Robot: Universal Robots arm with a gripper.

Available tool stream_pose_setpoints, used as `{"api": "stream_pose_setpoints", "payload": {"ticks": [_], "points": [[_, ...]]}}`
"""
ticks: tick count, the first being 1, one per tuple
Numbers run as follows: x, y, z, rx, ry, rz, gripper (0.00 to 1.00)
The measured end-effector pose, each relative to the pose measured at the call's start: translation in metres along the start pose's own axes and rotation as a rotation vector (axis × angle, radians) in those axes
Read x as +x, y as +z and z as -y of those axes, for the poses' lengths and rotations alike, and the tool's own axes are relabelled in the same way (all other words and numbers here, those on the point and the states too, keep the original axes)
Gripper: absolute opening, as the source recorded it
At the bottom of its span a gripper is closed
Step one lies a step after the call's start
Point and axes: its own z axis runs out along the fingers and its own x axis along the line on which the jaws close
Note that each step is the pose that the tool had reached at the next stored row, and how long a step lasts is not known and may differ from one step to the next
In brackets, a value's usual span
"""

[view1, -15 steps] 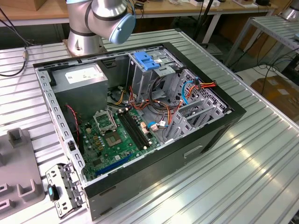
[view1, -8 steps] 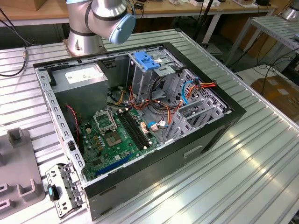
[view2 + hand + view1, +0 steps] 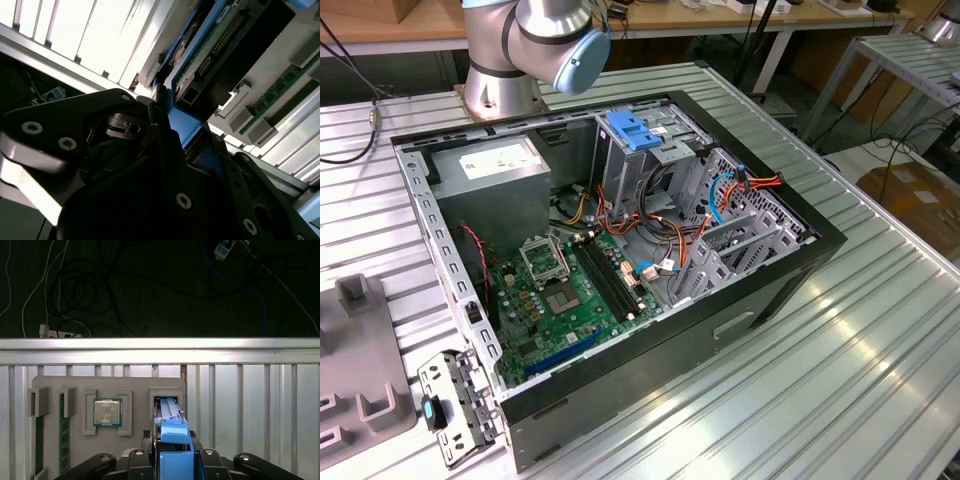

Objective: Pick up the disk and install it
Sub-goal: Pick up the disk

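Note:
The disk [image 3: 170, 415] stands on its edge in a slot of a grey holder tray [image 3: 50, 382], its blue plastic carrier toward me. In the first wrist view my gripper [image 3: 175, 446] has a dark finger pressed against each side of the carrier, shut on it. The second wrist view shows the same grip from close by. There the disk [image 3: 220, 45] shows its green circuit side and connector pins, and the blue carrier runs down into the gripper [image 3: 186, 134]. In the exterior view the arm [image 3: 535, 40] rises out of frame behind the open computer case [image 3: 750, 300].
The holder tray also carries a processor chip [image 3: 107, 411] and a memory stick [image 3: 64, 435]. Inside the case are a motherboard [image 3: 570, 290], a grey power-supply box [image 3: 495, 165], loose cables and a tall metal bay topped by a light-blue bracket [image 3: 635, 130]. The ribbed metal table [image 3: 840, 380] surrounds it.

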Motion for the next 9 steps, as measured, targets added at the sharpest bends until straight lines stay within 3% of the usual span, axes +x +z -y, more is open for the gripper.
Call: {"api": "stream_pose_setpoints", "payload": {"ticks": [9], "points": [[0.0000, 0.0007, 0.0000, 0.0000, 0.000, 0.0000, 0.37]]}}
